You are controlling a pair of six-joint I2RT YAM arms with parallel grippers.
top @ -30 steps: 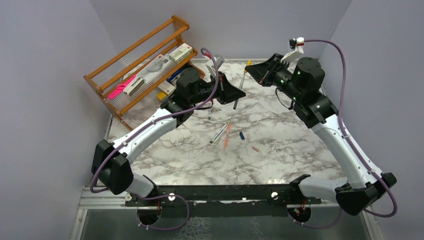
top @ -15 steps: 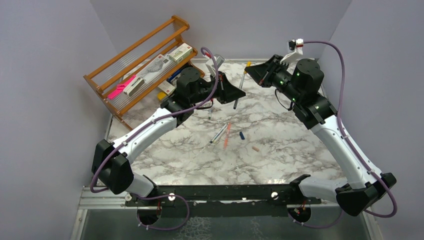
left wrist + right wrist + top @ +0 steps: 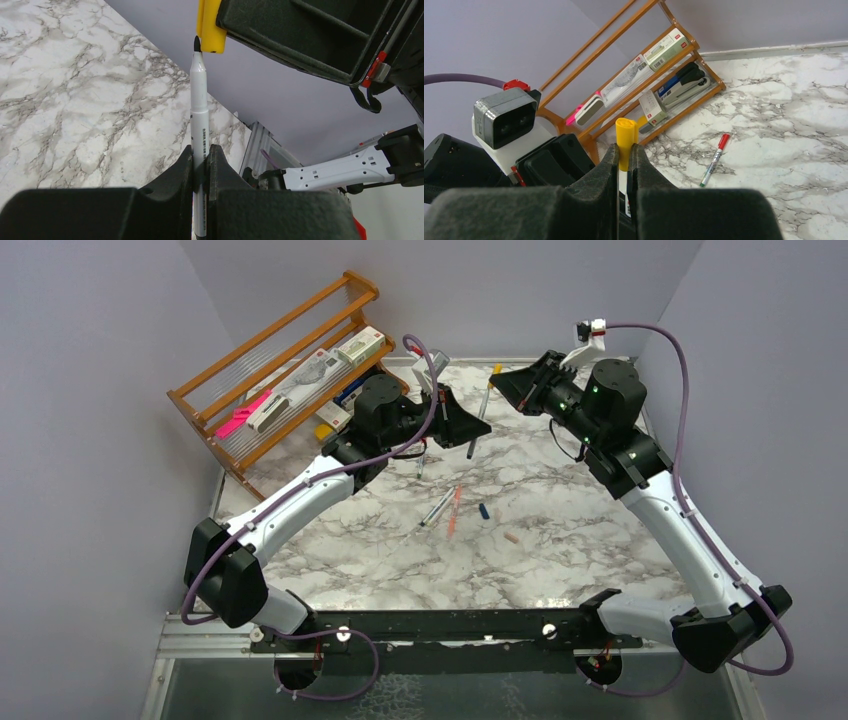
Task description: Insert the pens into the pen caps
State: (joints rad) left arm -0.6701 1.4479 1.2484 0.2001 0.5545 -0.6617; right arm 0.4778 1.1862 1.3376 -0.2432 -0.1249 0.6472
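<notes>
My left gripper (image 3: 201, 150) is shut on a grey-white pen (image 3: 199, 105) that points up and away, its dark tip at the mouth of a yellow pen cap (image 3: 210, 25). My right gripper (image 3: 625, 147) is shut on that yellow cap (image 3: 625, 135). In the top view the two grippers (image 3: 480, 427) (image 3: 502, 380) meet above the far middle of the table, with the pen (image 3: 484, 400) between them. A grey-white pen (image 3: 437, 508) and a salmon-orange pen (image 3: 454, 510) lie mid-table. A dark blue cap (image 3: 484, 511) and a pale pink cap (image 3: 511, 537) lie to their right.
A wooden rack (image 3: 270, 370) with boxes and a pink bar stands at the far left. A red-capped pen (image 3: 713, 160) lies on the marble table (image 3: 560, 490) near the rack's foot. Grey walls close in the left, back and right sides.
The right wrist has shifted very slightly; both grips and the loose pens and caps are as before.
</notes>
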